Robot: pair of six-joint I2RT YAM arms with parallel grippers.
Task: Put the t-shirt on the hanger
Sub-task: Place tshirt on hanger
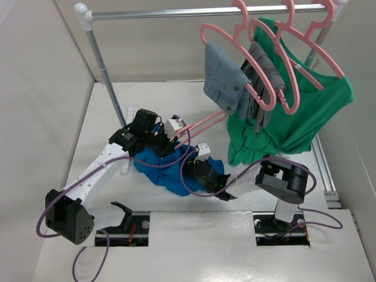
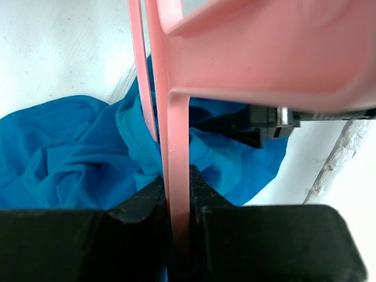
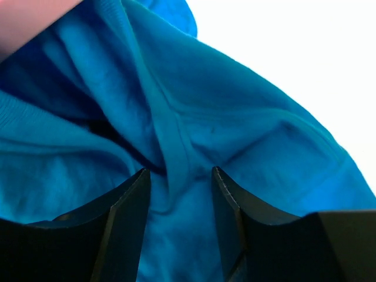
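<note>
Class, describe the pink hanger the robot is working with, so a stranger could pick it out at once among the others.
Start at the metal clothes rail across the back, where three pink hangers carry grey garments and a green shirt. Drop to the table in front: the hanger is held above it, clamped in the left tool, reaching into the blue t-shirt. It alone is off the rail.

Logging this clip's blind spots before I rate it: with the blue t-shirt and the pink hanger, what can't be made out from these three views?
- Top view: both grippers' fingertips are hidden by their own wrist housings, above the t-shirt.
- Left wrist view: the left gripper clamps the hanger, but the hook is cut off by the frame, and the near part blurs.
- Right wrist view: the right gripper straddles a seam; whether it pinches cloth is unclear. The t-shirt fills most of the frame, hiding much of the table.
</note>
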